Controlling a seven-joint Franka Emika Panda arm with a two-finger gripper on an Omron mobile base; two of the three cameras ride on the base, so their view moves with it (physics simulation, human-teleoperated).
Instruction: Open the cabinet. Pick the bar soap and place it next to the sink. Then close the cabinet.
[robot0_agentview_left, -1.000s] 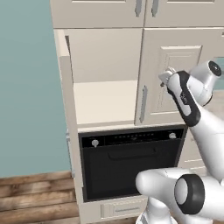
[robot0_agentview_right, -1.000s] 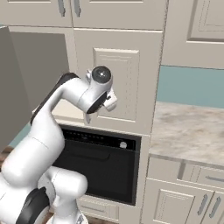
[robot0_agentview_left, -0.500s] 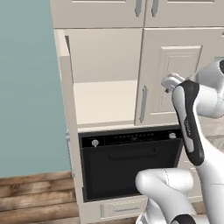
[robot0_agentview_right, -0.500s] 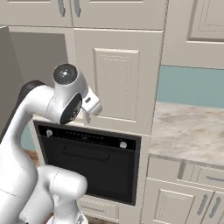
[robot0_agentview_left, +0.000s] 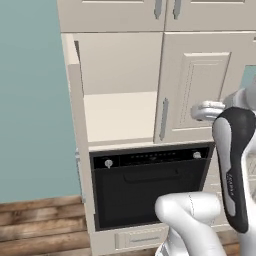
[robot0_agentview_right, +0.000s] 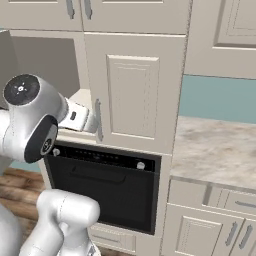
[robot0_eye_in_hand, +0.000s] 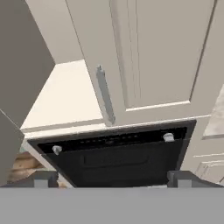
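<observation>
The cabinet (robot0_agentview_left: 200, 85) looks like matt cream-painted wood, its bar handle (robot0_agentview_left: 162, 119) a dull grey metal. Below it the oven (robot0_agentview_right: 105, 190) has a glossy black front with small shiny metal knobs (robot0_agentview_right: 141, 165). The counter (robot0_agentview_right: 215, 150) to the right is smooth mottled stone, and the floor (robot0_agentview_left: 35, 225) shows rough brown planks.

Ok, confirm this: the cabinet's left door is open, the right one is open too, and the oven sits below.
Not quite. The cabinet's left door is open, but the right door is shut, its handle flush against the front, as the left base view shows. The oven does sit below.
</observation>
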